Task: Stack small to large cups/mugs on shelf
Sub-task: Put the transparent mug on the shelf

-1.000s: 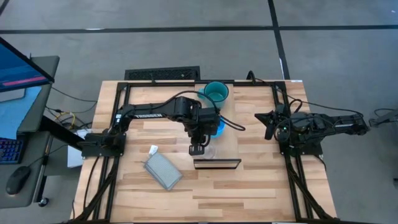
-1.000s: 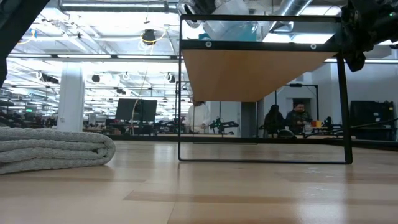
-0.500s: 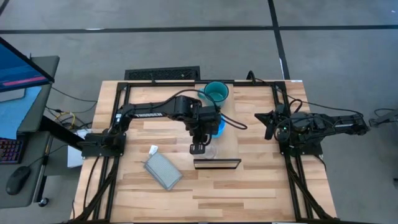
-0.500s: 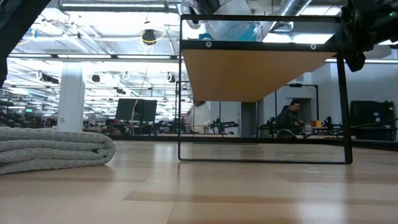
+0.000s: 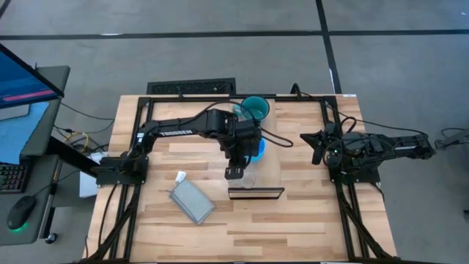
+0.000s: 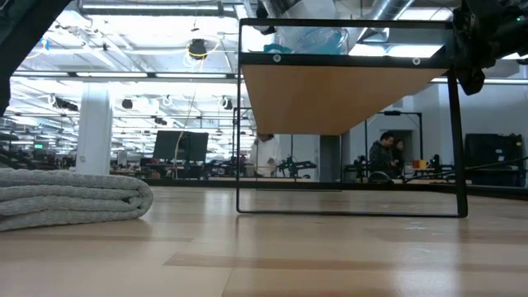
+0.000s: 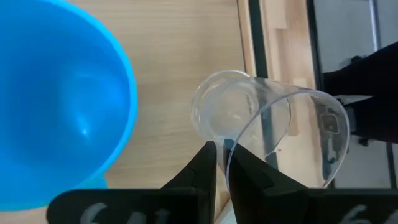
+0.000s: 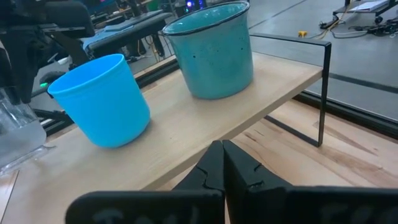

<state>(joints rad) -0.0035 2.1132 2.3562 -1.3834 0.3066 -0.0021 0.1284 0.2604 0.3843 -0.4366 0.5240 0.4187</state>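
A tiny clear glass cup (image 7: 261, 124) is over the near end of the pale wood shelf (image 5: 271, 172). My left gripper (image 5: 236, 173) is shut on it. The bright blue mug (image 5: 258, 149) stands on its base on the shelf just beyond the cup. The teal mug (image 5: 255, 108) stands at the shelf's far end. The right wrist view shows both mugs (image 8: 102, 102) (image 8: 214, 53) and the glass cup (image 8: 18, 130) at its left edge. My right gripper (image 5: 315, 147) is shut and empty, off the shelf's right side. My left gripper (image 7: 222, 149) pinches the glass cup's wall at its rim (image 7: 231, 140), one finger inside the cup and one outside. The fingers come from above, pointing down. The cup's mouth is up and somewhat tilted. Whether its base (image 7: 224, 109) touches the shelf I cannot tell.
A folded grey towel (image 5: 192, 202) lies on the tabletop left of the shelf, with a small white thing (image 5: 180, 176) beside it. The shelf stands on a thin dark frame (image 6: 239, 124) above the table. People show in the room far behind the table (image 6: 384, 157).
My left gripper has moved a little toward the table's far edge and right, toward the blue mug, taking the glass cup with it. It stays shut on the cup.
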